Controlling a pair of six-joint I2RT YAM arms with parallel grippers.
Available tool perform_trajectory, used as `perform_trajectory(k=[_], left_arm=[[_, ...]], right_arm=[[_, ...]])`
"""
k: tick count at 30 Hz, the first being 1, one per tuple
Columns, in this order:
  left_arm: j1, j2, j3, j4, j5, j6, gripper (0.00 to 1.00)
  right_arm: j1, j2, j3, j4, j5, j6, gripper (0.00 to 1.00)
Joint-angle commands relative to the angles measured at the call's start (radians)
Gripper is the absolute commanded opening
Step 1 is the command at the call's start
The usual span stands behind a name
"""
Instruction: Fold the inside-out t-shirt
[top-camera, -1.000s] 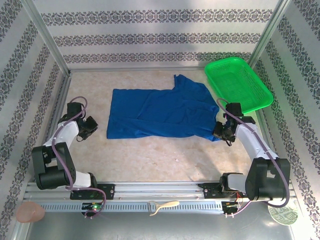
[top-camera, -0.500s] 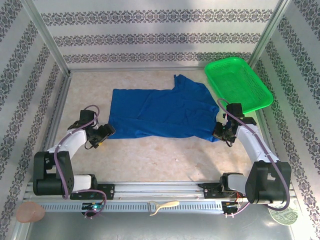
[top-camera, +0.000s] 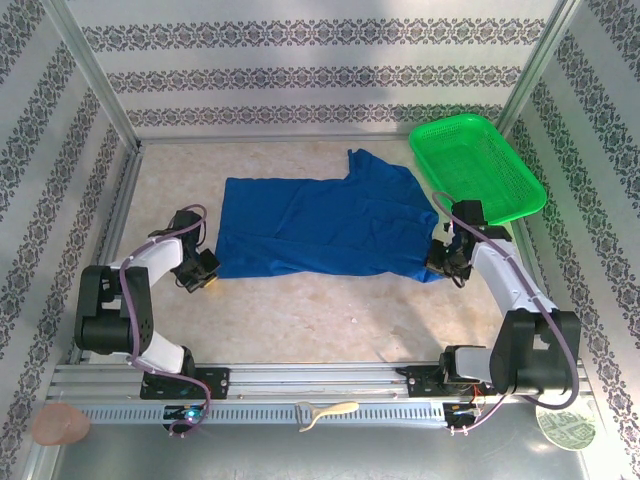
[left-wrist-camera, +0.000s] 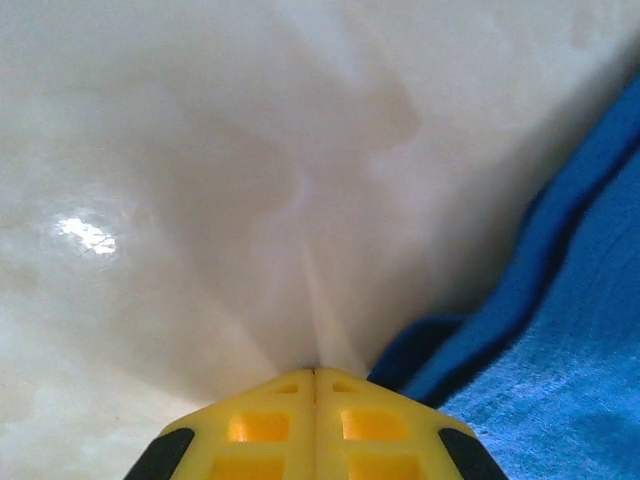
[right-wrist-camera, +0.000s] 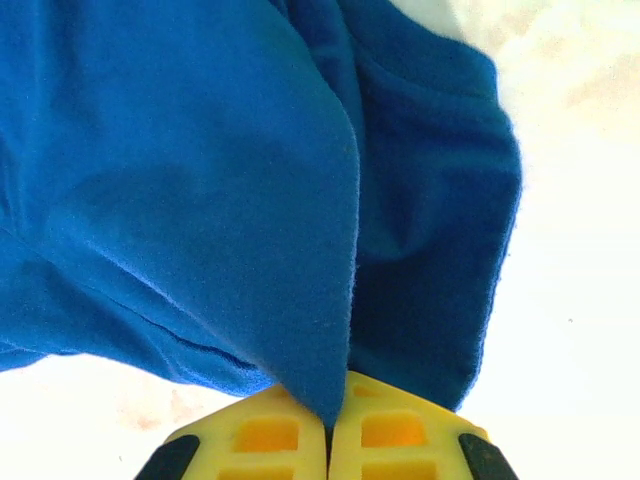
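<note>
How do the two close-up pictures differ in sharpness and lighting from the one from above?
Left wrist view: the table is blurred, with a glare spot and soft shadows; the t-shirt edge is fuzzy. Right wrist view: the table is washed out to near white. Top external view: even light, sharp, the basket vividly bright green.

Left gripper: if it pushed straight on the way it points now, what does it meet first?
Most likely the bare table: the left gripper, fingers shut, points at it, with the t-shirt just beside that line. Depth is hard to judge.
</note>
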Motion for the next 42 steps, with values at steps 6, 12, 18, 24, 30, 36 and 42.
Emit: perform_trajectory(k=[6, 12, 18, 24, 30, 36, 42], left_arm=[[0.134, -0.153, -0.022, 0.089, 0.112, 0.125, 0.0], [0.249, -0.285, -0.066, 0.003, 0.143, 0.179, 0.0], [0.228, -0.328, -0.084, 0.013, 0.258, 0.165, 0.29], [0.025, -0.324, -0.073, 0.042, 0.21, 0.094, 0.71], [-0.067, -0.249, -0.069, 0.081, 0.061, -0.006, 0.75], [-0.16, -0.142, 0.022, 0.014, -0.115, -0.004, 0.72], [-0.202, -0.031, 0.055, 0.044, -0.174, -0.012, 0.72]], right_arm=[[-0.06, 0.031, 0.09, -0.096, 0.011, -0.076, 0.0], [-0.06, 0.065, 0.136, -0.146, 0.002, -0.079, 0.0], [-0.058, 0.06, 0.13, -0.125, -0.032, -0.062, 0.0], [-0.058, 0.072, 0.129, -0.1, -0.056, -0.046, 0.0], [-0.058, 0.064, 0.137, -0.095, -0.056, -0.034, 0.0], [-0.057, 0.071, 0.148, -0.085, -0.053, -0.027, 0.0], [-0.057, 0.083, 0.141, -0.075, -0.051, -0.024, 0.0]])
